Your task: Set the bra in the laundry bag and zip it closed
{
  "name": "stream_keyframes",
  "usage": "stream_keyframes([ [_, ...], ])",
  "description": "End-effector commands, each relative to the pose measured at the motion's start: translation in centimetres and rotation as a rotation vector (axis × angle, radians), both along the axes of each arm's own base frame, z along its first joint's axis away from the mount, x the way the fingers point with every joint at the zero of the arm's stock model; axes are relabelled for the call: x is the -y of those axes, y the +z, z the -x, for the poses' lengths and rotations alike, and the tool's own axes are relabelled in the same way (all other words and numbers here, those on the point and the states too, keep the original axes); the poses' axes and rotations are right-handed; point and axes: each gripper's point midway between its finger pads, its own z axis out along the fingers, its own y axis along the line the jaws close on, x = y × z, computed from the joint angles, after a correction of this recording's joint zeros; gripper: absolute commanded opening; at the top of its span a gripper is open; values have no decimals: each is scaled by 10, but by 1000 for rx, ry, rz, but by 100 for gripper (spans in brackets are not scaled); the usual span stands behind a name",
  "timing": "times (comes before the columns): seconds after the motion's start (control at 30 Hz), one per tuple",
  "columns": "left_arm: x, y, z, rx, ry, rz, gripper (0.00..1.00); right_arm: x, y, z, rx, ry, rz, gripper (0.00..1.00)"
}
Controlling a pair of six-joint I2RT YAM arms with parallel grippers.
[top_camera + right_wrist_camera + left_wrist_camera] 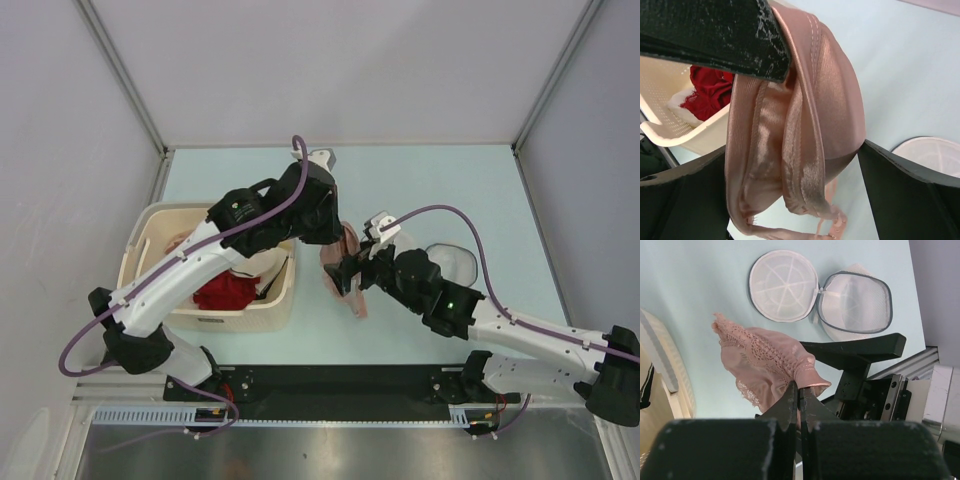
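We have the left gripper (799, 389) closed tight on the bra (765, 357) — pinching one edge, so the bra hangs from its fingertips above the table (700, 280), lace side toward the left wrist camera. The right gripper (792, 147) is spread wide with the bra hanging between its fingers (910, 185); fabric brushes one finger, nothing clamped. We see both grippers meeting between the basket (262, 308) and the bag (855, 305). The bag lies on the table just beyond the bra — unzipped, its two round halves spread side by side. A red garment (707, 90) sits in the basket.
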Motion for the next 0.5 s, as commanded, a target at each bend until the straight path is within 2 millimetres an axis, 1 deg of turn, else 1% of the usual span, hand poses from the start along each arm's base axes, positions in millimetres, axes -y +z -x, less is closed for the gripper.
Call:
stream_keyframes([
  [0.0, 12, 22, 9, 13, -57, 97, 0, 0, 33, -5, 37, -52, -124, 90],
  [0.03, 14, 29, 10, 32, -70, 126, 1, 1, 31, -4, 31, -52, -132, 83],
  [0.07, 13, 29, 11, 34, -75, 128, 1, 3, 29, -4, 28, -57, -136, 71],
  [0.1, 11, 25, 11, 36, -73, 118, 3, 6, 33, -1, 28, -55, -150, 51],
  [0.17, 5, 27, 12, 53, -75, 117, 6, 7, 30, 3, 16, -36, -154, 40],
  [0.2, 3, 22, 11, 47, -74, 109, 14, 8, 27, 5, 2, -34, -158, 31],
  [0.23, 5, 24, 14, 46, -96, 129, 21, 9, 29, 9, -4, -23, -169, 26],
  [0.27, 4, 26, 14, 57, -111, 130, 27, 8, 23, 15, -33, 4, -157, 22],
  [0.3, 0, 26, 13, 61, -113, 130, 40, 8, 21, 17, -53, 13, -153, 10],
  [0.33, -2, 29, 13, 80, -135, 126, 46, 7, 19, 25, -76, 56, -150, 6],
  [0.37, -6, 37, 15, 106, -151, 141, 50, 7, 13, 31, -97, 84, -134, 1],
  [0.4, -9, 39, 13, 122, -165, 143, 61, 8, 11, 37, -124, 106, -144, 0],
  [0.43, -12, 44, 12, 166, -200, 139, 72, 11, 5, 40, -147, 117, -144, 0],
  [0.47, -12, 50, 16, 187, -247, 159, 73, 11, 7, 53, -168, 185, -158, 0],
])
